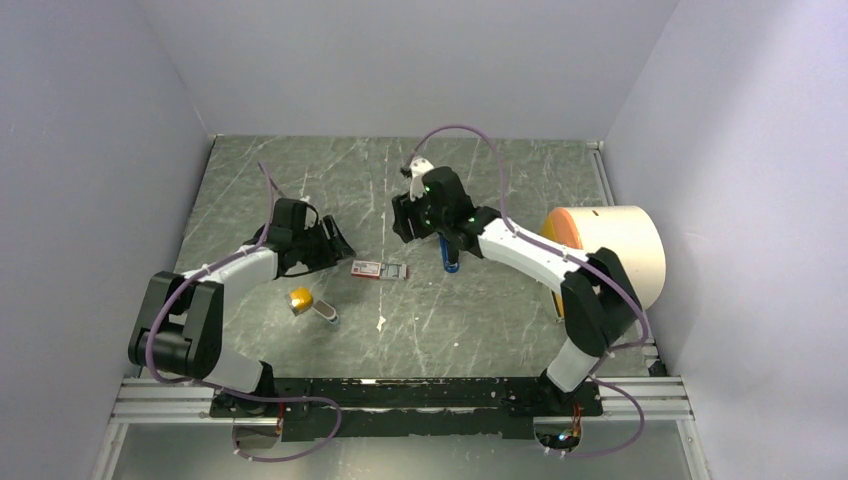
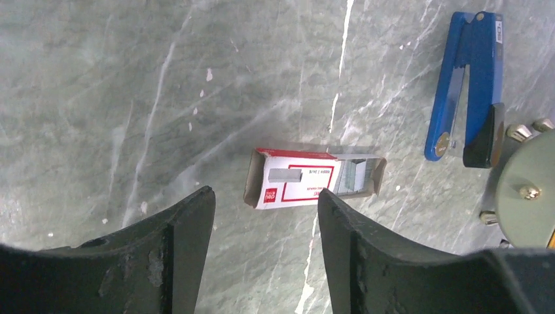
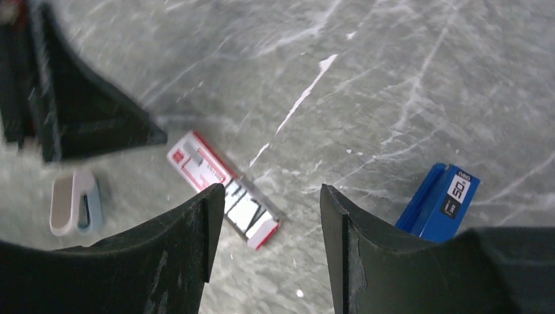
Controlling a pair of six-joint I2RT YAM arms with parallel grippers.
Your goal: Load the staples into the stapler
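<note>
Red-and-white cardboard, the staple box point(image 2: 294, 182), lies flat on the table point(image 2: 131, 98) just ahead of my left gripper point(image 2: 265, 196), whose fingers stand apart around nothing. The staples point(image 2: 357, 175) show silvery in the tray at its right end. Farther ahead and to the right lies the blue stapler point(image 2: 466, 78) (close beside my right gripper point(image 3: 269, 193), fingers likewise spread and empty).

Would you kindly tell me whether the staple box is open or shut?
Open: the staple box lies flat with its tray slid partway out one end, staples showing inside.
</note>
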